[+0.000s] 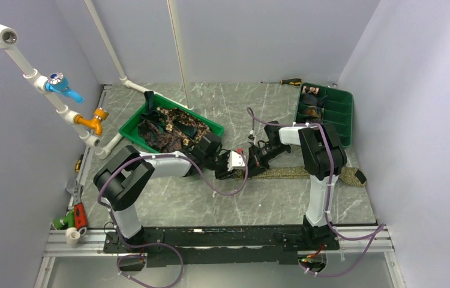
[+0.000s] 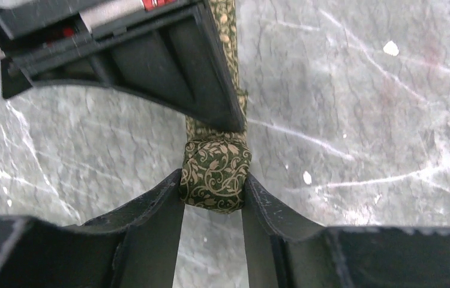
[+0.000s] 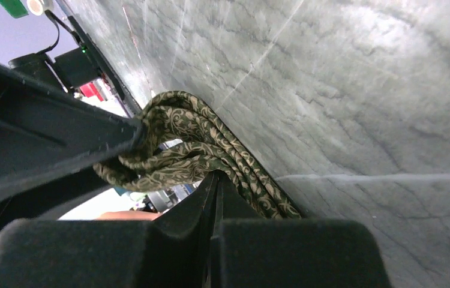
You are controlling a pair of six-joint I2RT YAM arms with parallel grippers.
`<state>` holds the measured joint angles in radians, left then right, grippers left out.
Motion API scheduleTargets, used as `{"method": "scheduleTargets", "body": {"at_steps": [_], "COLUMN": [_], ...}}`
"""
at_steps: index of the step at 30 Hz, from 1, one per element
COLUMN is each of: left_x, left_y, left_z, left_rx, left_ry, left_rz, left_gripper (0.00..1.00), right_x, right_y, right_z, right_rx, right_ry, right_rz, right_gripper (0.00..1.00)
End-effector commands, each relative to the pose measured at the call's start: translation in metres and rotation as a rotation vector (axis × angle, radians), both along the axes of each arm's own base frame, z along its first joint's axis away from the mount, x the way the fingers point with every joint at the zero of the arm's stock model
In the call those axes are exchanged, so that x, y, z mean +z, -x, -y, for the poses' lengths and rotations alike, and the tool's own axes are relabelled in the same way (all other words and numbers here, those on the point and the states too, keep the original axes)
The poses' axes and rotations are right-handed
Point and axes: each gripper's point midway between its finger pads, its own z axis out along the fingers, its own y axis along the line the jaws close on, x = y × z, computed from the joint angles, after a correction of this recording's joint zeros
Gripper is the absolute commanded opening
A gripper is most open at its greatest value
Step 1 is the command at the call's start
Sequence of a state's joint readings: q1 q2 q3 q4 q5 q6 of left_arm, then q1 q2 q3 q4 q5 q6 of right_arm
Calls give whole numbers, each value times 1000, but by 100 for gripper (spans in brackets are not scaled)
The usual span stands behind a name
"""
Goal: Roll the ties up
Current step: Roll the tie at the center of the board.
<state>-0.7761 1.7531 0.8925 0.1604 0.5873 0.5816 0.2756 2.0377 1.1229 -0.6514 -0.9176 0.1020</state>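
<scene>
Well, at the middle of the top view both arms reached in close together over the bench (image 1: 210,204). The left end effector (image 2: 213,179) pinched the rolled end (image 2: 215,171) of an olive tie (image 1: 294,172) patterned with tan vines, one finger on each side of the small coil. Just beyond it, the right end effector (image 3: 177,153) was pressed onto bunched folds of the same tie. The rest lay as a flat strip toward the right of the frame. Loose ties (image 1: 171,129) were heaped in a green tray (image 1: 129,124) at upper left, and a divided tray (image 1: 339,113) stood at upper right.
</scene>
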Motion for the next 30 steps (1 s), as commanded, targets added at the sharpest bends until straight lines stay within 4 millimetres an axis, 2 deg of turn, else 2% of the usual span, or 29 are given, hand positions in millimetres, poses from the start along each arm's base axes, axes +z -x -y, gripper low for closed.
{"method": "scheduleTargets", "body": {"at_steps": [1, 3, 8, 11, 14, 19, 26, 28, 30], "left_x": [15, 14, -8, -24, -42, -68, -81, -81, -80], "left_y": [1, -2, -6, -10, -6, 2, 16, 16, 15], "left_z": [26, 32, 40, 35, 25, -4, -26, -27, -26], "left_rx": [-52, -45, -8, 30, 35, 59, 62, 66, 69], "left_ry": [65, 68, 16, -30, -96, -240, -317, -318, -317], "left_rz": [-10, -20, -83, -91, -103, -133, -161, -163, -163], "left_gripper": [42, 41, 43, 43, 43, 35, 33, 33, 33], "right_x": [-41, -41, -40, -36, -30, -2, 46, 51, 46], "right_y": [-10, -10, -10, -11, -12, -20, -29, -30, -29], "right_z": [18, 18, 17, 15, 13, 6, 9, 15, 24], "right_rx": [28, 26, 25, 21, 18, 15, 1, -12, -18], "right_ry": [164, 164, 157, 142, 122, 63, 0, 18, 63], "right_rz": [79, 78, 79, 89, 102, 158, 216, 222, 213], "right_gripper": [1, 0, 0, 0, 0, 5, 19, 22, 24]}}
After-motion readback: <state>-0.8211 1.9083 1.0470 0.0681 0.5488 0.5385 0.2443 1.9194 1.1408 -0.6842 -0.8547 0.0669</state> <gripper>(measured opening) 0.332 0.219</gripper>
